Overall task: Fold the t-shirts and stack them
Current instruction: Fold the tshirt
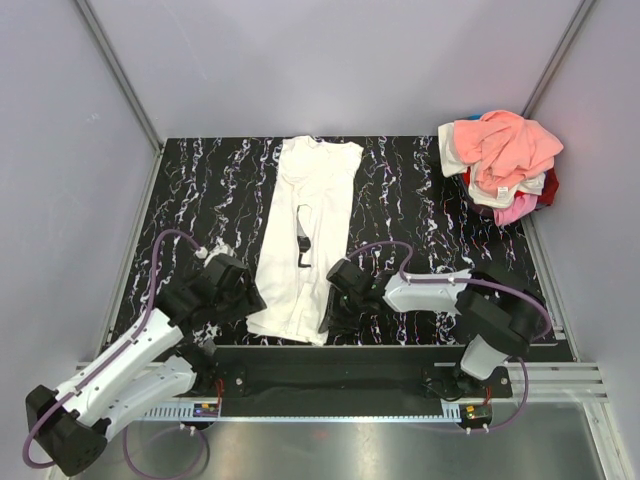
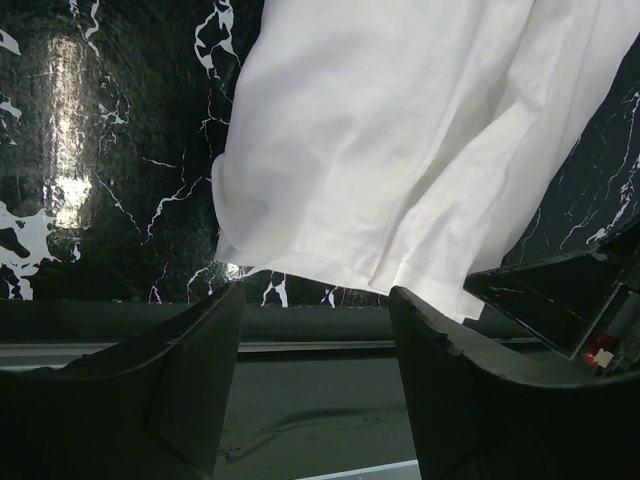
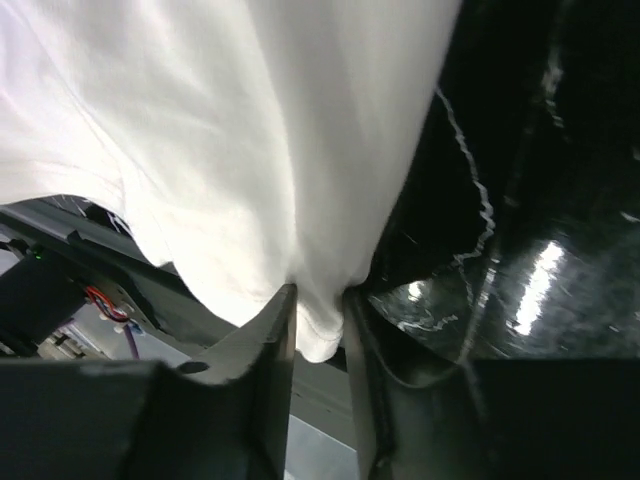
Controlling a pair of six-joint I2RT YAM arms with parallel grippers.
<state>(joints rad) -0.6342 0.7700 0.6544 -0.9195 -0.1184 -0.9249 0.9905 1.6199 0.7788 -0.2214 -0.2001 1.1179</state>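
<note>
The right gripper (image 3: 318, 303) has its fingers pinched on the near right hem corner of the white t-shirt (image 1: 303, 235). The left gripper (image 2: 315, 300) sits with its fingers apart just off the hem's left corner, holding nothing. The shirt lies long and narrow down the middle of the table (image 1: 420, 200), its hem at the near edge, with bare marble on both sides. The other t-shirts (image 1: 503, 160) are heaped at the far right corner.

The white tee (image 1: 305, 235) has a black print, the counter (image 1: 200, 195) is black with white marble veins, and the pile (image 1: 503, 155) at 2 o'clock is salmon-peach, cream, pink, red.
</note>
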